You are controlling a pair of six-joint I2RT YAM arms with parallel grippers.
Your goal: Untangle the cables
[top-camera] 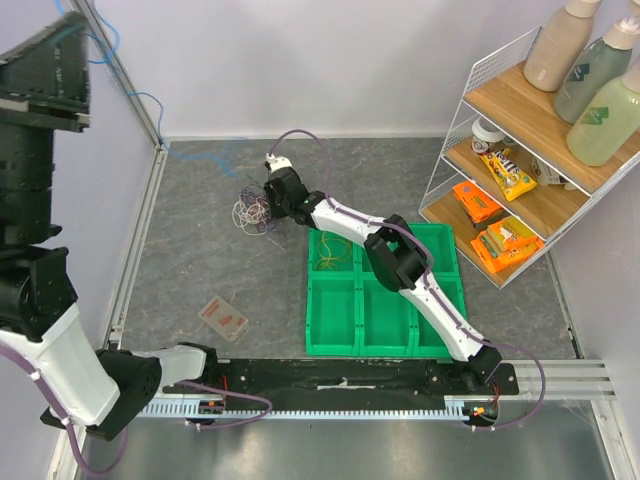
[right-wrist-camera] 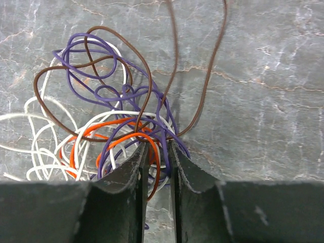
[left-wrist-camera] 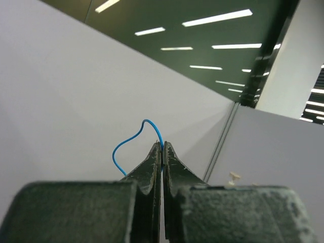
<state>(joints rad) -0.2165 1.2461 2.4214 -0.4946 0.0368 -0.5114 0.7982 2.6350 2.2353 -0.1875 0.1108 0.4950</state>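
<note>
A green compartment tray [top-camera: 332, 315] sits on the grey marbled table [top-camera: 200, 270]. Well to the left of the tray lies a small flat packet [top-camera: 223, 318]. Just right of the tray stands a white wire shelf rack [top-camera: 500, 95], with bottles [top-camera: 590, 70] on its top board and orange snack packs [top-camera: 500, 240] on the lower ones.

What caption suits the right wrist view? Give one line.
Right jaws narrowly parted over tangled purple, white, orange and brown cables.
</note>
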